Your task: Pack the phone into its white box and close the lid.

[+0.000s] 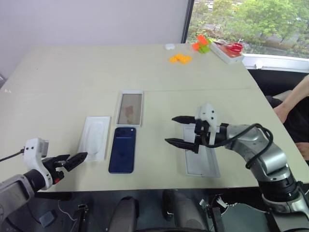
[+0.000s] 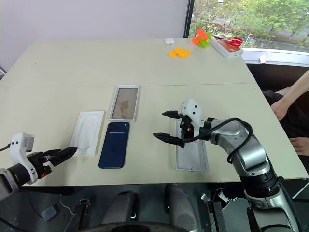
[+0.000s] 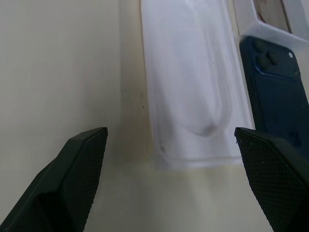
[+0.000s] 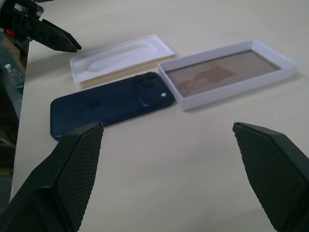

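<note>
The dark navy phone (image 1: 122, 150) lies flat, back side up, near the table's front edge. Just beyond its far end sits the white box (image 1: 118, 109), its brownish inside empty. The lid (image 1: 203, 166) lies to the phone's right, pale inside facing up. My right gripper (image 1: 170, 129) hovers open over the lid's far end, pointing left toward the phone, nothing between its fingers. My left gripper (image 1: 78, 159) is open at the front left, just short of a white insert (image 1: 94, 137) that lies left of the phone.
Orange blocks (image 1: 180, 58), a small white object (image 1: 169, 46) and a tray with red scissors (image 1: 227, 50) sit at the far right of the table. A person's arm (image 1: 291, 102) shows past the table's right edge.
</note>
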Controlling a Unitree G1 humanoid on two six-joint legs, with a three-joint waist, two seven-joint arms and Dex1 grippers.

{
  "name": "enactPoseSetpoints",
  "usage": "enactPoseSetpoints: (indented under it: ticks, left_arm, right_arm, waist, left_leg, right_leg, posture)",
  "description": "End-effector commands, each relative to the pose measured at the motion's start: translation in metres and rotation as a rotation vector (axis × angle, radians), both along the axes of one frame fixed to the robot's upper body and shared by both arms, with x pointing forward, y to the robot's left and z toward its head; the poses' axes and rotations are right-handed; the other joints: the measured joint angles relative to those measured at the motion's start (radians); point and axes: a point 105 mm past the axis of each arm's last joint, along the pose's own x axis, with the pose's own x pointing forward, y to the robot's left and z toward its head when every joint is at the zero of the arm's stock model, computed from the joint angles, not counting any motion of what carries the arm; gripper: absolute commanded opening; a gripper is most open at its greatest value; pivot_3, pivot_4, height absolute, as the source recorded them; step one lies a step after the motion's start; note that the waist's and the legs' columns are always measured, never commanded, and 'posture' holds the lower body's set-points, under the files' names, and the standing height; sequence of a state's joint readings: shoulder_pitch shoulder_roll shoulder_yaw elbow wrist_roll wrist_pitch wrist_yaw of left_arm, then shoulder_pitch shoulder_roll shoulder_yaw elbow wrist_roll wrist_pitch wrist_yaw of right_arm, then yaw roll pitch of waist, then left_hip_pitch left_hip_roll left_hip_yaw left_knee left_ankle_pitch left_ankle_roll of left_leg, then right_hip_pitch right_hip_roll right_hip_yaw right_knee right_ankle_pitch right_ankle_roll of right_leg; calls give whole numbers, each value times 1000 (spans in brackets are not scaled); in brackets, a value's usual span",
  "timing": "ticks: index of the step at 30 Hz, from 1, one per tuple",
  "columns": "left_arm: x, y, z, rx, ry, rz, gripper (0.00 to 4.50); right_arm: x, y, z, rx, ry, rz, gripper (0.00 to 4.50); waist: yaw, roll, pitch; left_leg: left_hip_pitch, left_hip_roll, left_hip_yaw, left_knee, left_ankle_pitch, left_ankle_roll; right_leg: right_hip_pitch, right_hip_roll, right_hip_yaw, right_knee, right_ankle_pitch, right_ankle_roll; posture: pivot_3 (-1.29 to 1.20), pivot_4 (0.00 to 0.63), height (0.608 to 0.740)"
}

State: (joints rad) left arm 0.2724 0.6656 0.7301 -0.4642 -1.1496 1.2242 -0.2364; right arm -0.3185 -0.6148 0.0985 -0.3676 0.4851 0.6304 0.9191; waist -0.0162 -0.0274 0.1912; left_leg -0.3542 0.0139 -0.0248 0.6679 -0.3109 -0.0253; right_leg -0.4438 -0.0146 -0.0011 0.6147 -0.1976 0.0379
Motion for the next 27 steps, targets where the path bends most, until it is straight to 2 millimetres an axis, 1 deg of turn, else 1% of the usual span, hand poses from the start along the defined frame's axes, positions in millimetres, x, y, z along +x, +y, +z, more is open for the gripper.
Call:
enactPoseSetpoints:
  ticks: [1, 5, 13, 14, 16, 18, 22, 23, 27]
  left_arm:
    - [-3, -5, 0, -61, 47, -15, 4442]
    - [3, -8, -5, -99, 89, -15, 4442]
    - [16, -11, -11, -124, 115, -3, 4442]
    - [17, -12, -11, -125, 111, -9, 4206]
    - [20, -15, -11, -131, 106, -9, 3550]
    - [23, -16, -11, -143, 99, -8, 2584]
    - [24, -13, -10, -151, 89, 4, 484]
    - [24, -12, -8, -158, 77, 8, 50]
    - [25, -7, -4, -164, 52, 42, 50]
  right_arm:
    - [-7, 6, 9, 5, -41, 35, 4500]
    - [-11, 12, 13, 12, -44, 58, 4500]
    - [-20, 20, 15, 8, -51, 94, 4500]
    - [-21, 21, 15, 8, -51, 97, 4500]
    - [-22, 22, 14, 3, -52, 100, 4500]
    - [-23, 24, 13, 1, -53, 103, 4500]
    - [-24, 24, 12, 1, -52, 106, 4500]
    - [-24, 24, 12, 2, -52, 107, 4500]
    - [-25, 25, 12, 5, -51, 112, 4500]
  waist:
    - [-2, 0, 0]
    - [0, 0, 0]
    - [5, 2, -1]
    - [4, 2, -1]
    - [5, 2, -1]
    - [5, 2, -1]
    - [3, 2, -1]
    - [4, 2, -1]
    - [4, 2, -1]
  left_leg:
    - [0, 0, 0, 0, 0, 0]
    - [1, -1, -1, 0, 0, 0]
    - [1, -2, -1, 0, 0, 0]
    - [1, -2, -1, 0, 0, 0]
    - [1, -2, -1, 0, 0, 0]
    - [1, -2, -1, 0, 0, 0]
    - [0, -2, -1, 0, 0, 0]
    - [0, -2, -1, 0, 0, 0]
    - [0, -2, -1, 0, 0, 0]
  right_leg:
    - [0, 0, 0, 0, 0, 0]
    - [0, 0, 1, 0, 0, 0]
    - [1, -1, 0, 0, 0, -1]
    - [1, -1, 0, 0, 0, -1]
    - [1, -1, 0, 0, 0, -1]
    - [1, -1, 0, 0, 0, -1]
    - [0, -2, 1, 0, 0, -1]
    - [0, -2, 1, 0, 0, -1]
    - [0, -3, 1, 0, 0, -1]
  posture:
    - [0, 150, 732]
    - [0, 150, 732]
    - [0, 150, 732]
    - [0, 150, 732]
    - [0, 150, 732]
    - [0, 150, 732]
    - [0, 150, 732]
    - [0, 150, 732]
    - [0, 150, 732]
